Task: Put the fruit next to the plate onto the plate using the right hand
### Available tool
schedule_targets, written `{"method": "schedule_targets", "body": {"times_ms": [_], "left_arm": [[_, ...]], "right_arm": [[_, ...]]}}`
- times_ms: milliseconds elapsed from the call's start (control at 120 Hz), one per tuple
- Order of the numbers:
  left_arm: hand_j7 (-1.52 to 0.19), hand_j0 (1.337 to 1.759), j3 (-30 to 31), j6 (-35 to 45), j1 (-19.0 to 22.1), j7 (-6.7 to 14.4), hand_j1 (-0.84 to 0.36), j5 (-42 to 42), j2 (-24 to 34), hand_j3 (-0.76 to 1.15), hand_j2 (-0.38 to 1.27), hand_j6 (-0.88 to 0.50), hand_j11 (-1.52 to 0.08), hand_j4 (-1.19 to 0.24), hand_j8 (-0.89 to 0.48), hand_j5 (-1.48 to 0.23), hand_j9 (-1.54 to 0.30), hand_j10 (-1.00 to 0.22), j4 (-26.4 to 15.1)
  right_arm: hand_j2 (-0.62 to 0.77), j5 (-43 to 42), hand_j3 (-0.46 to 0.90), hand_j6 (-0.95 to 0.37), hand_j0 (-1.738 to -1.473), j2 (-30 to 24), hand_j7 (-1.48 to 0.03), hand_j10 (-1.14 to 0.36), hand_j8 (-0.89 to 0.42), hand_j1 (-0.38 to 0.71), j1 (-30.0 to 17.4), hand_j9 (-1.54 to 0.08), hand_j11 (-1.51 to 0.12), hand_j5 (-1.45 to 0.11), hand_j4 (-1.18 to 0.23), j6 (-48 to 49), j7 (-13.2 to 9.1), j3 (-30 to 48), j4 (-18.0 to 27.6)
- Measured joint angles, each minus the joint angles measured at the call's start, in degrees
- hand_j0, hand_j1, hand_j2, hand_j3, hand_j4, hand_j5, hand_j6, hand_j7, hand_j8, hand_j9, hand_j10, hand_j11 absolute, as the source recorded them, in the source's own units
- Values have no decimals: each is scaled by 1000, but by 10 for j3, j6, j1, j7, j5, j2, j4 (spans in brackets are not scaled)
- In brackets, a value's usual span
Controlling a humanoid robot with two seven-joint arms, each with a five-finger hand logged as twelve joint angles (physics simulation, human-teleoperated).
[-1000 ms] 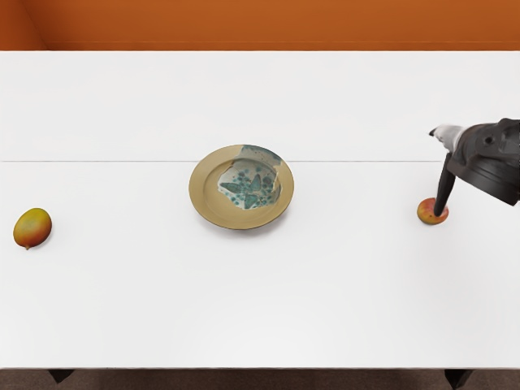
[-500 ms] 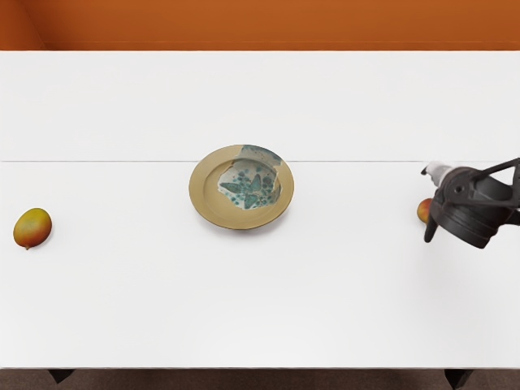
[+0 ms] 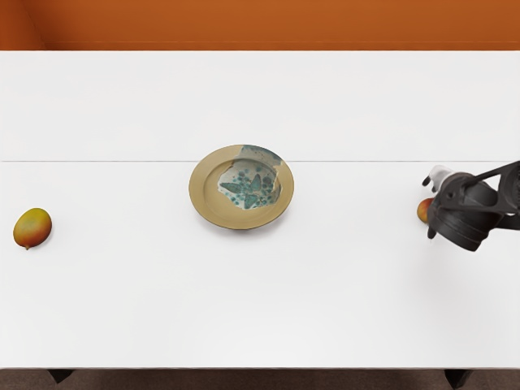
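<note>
Right hand (image 3: 459,214) at fruit (image 3: 422,210), well right of plate (image 3: 241,187); clamped or apart, can't tell; fruit small, round, firm, likely rolls; grasp around sides

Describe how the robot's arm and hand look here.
Only the right arm shows, entering from the right edge as thin black struts. The right robot hand is a rounded, matte black-charcoal bulk with one small white-grey piece at its upper left. No markings show.
</note>
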Motion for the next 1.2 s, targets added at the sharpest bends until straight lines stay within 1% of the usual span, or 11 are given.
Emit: {"method": "schedule_targets", "body": {"times_ms": [567, 608, 625, 667, 725, 800, 850, 950, 1050, 1133, 1200], "left_arm": [[0, 1658, 0, 0, 0, 0, 349, 0, 0, 0, 0, 1, 0, 0, 0, 0, 0, 0, 0], [0, 1658, 0, 0, 0, 0, 349, 0, 0, 0, 0, 1, 0, 0, 0, 0, 0, 0, 0], [0, 1658, 0, 0, 0, 0, 349, 0, 0, 0, 0, 1, 0, 0, 0, 0, 0, 0, 0], [0, 1658, 0, 0, 0, 0, 349, 0, 0, 0, 0, 1, 0, 0, 0, 0, 0, 0, 0], [0, 1658, 0, 0, 0, 0, 349, 0, 0, 0, 0, 0, 0, 0, 0, 0, 0, 0, 0], [0, 1658, 0, 0, 0, 0, 349, 0, 0, 0, 0, 0, 0, 0, 0, 0, 0, 0, 0], [0, 1658, 0, 0, 0, 0, 349, 0, 0, 0, 0, 0, 0, 0, 0, 0, 0, 0, 0], [0, 1658, 0, 0, 0, 0, 349, 0, 0, 0, 0, 0, 0, 0, 0, 0, 0, 0, 0], [0, 1658, 0, 0, 0, 0, 349, 0, 0, 0, 0, 0, 0, 0, 0, 0, 0, 0, 0], [0, 1658, 0, 0, 0, 0, 349, 0, 0, 0, 0, 1, 0, 0, 0, 0, 0, 0, 0], [0, 1658, 0, 0, 0, 0, 349, 0, 0, 0, 0, 0, 0, 0, 0, 0, 0, 0, 0]], "right_arm": [[-68, 0, 0, -347, -1658, 11, -450, -347, -347, 66, -3, -450, -450, -450, -347, 0, 0, -1, -9], [-80, -1, -4, -388, -1659, 12, -541, -415, -415, 146, -7, -536, -536, -535, -415, 0, 0, -1, -11], [-82, -3, -8, -268, -1658, 13, -743, -455, -442, 182, -10, -555, -567, -563, -458, 0, 1, -1, -11], [-86, -9, -6, -131, -1658, 14, -951, -538, -252, 248, -16, -859, -663, -637, -556, -1, 1, -1, -13], [-86, -13, -4, -2, -1657, 17, -1148, -544, -112, 335, -22, -1092, -764, -770, -642, -1, 2, 0, -15], [-60, -14, -3, 83, -1656, 17, -1265, -545, -9, 387, -26, -1243, -869, -840, -736, -1, 2, 2, -16], [16, -12, 0, 14, -1653, 8, -1200, -568, -47, 401, -27, -1221, -932, -894, -771, 0, 2, 11, -17], [246, -10, 0, -231, -1651, -54, -1175, -676, -243, 373, -30, -1206, -1029, -996, -804, 0, 1, 71, -17], [274, -9, -1, -291, -1649, -136, -1159, -691, -293, 347, -41, -1204, -1092, -1066, -822, 7, 0, 173, -18], [243, -10, -1, -307, -1645, -195, -1151, -693, -309, 332, -127, -1192, -1116, -1076, -835, 120, 0, 358, -19], [267, 2, 0, -314, -1645, -196, -1146, -688, -314, 343, -218, -1192, -1131, -1107, -836, 240, 0, 509, -30]]}}
